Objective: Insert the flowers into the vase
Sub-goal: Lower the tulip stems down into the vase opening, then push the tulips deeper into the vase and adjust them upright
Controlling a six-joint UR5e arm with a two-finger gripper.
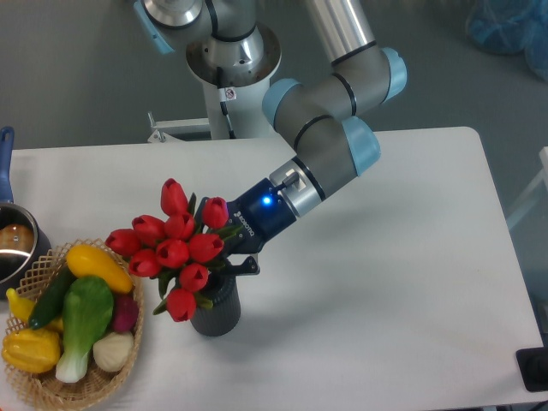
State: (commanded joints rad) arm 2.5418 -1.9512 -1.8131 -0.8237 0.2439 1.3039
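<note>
1. At the table's (411, 282) left edge, a pot (13, 248) with a blue handle is cut off by the frame.
2. Just in front of it, in the front-left corner, a woven wicker basket (38, 385) holds toy vegetables (77, 317) in yellow, green, white and purple.
3. Just right of the basket, the flowers (175, 248), a bunch of red tulip buds on green stems, lean to the left over the vase, the lowest bud hanging beside its rim. Whether the stems are inside the mouth cannot be told, since buds and leaves cover it.
4. The vase (216, 310), dark grey and ribbed, stands upright on the table toward the front edge, left of centre, below the bunch.
5. The gripper (231, 253) reaches in from the right, down and to the left, its dark body lit by a small blue light. One black finger (246, 266) shows just above the vase rim; the claw is closed around the stems behind the buds.
6. The grey and pale-blue arm (330, 145) rises from there toward the base (227, 51) beyond the table's back edge.
</note>
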